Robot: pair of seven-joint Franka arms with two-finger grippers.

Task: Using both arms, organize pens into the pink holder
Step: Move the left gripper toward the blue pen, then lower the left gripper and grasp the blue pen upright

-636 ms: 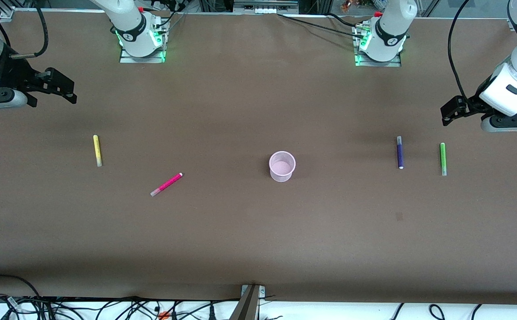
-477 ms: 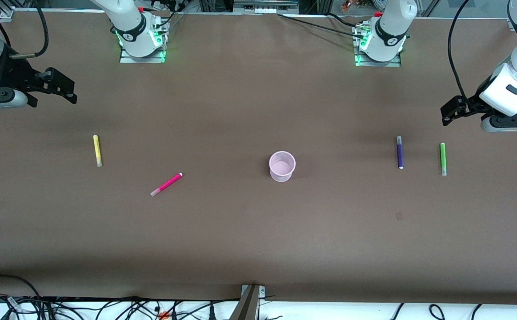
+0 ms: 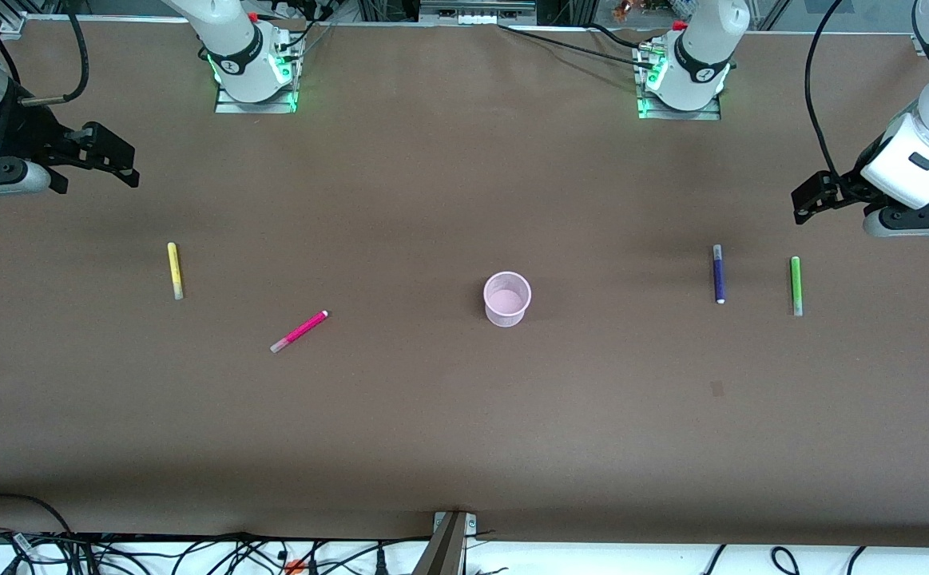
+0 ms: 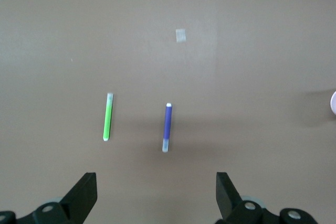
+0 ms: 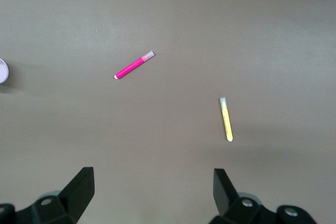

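Nothing moved since earlier frames. Left gripper [image 3: 811, 201] hangs spread over bare table, right gripper [image 3: 117, 156] likewise. Advice: descend straddling purple pen [image 3: 718, 274] crosswise, mid-barrel; yellow pen [image 3: 174, 271] same.

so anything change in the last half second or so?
Nothing visibly. The left gripper and right gripper hang open over bare table at their own ends, holding nothing. The yellow pen, magenta pen, purple pen and green pen lie flat where they were, and the pink holder stands empty mid-table.
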